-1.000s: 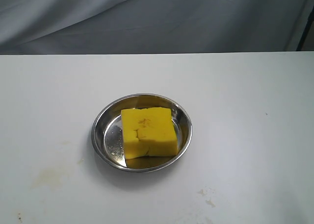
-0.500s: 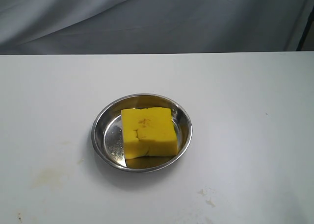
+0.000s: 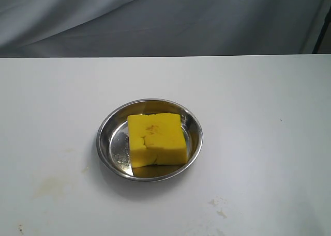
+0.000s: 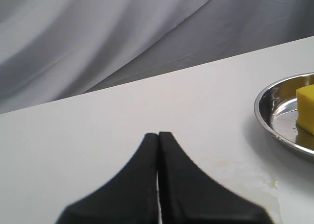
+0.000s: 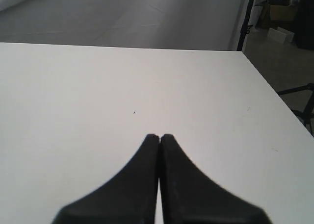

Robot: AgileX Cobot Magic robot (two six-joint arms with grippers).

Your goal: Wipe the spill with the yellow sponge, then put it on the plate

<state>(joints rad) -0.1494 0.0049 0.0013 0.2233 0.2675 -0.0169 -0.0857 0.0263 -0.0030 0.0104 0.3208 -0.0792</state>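
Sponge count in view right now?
1. The yellow sponge lies inside the plate; its corner also shows in the left wrist view. No other sponge is visible in any view.

Soft even light, faint shadow beside the plate (image 3: 99, 138), glints on its rim, jaws dark and blurred

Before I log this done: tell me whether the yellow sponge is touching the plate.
Touching. The exterior view shows the yellow sponge lying inside the plate, resting on its floor.
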